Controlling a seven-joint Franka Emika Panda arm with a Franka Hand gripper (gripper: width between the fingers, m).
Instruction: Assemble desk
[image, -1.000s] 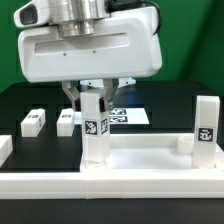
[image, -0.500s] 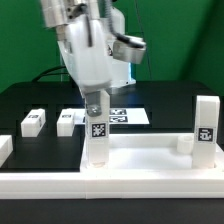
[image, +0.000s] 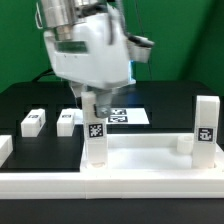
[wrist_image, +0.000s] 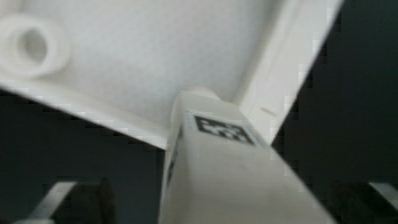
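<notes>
The white desk panel (image: 140, 158) lies at the front, raised rim up. One white tagged leg (image: 96, 138) stands upright in its corner at the exterior view's left. A second leg (image: 205, 123) stands at the right corner. My gripper (image: 95, 103) hangs over the left leg, its fingers straddling the leg's top. In the wrist view the leg (wrist_image: 222, 175) runs between my fingers (wrist_image: 61, 200) with dark gaps on both sides, so the gripper (wrist_image: 222, 208) is open. The panel (wrist_image: 125, 95) and a round socket (wrist_image: 27, 45) lie beyond.
Two loose white legs (image: 32, 121) (image: 67, 121) lie on the black table at the exterior view's left. The marker board (image: 127, 115) lies behind the gripper. A white rail end (image: 5, 148) shows at the far left edge. A small white round socket (image: 184, 143) sits on the panel's right side.
The hand has turned about its vertical axis above the left leg, from broadside to angled. The leg's tag no longer faces the same way.
</notes>
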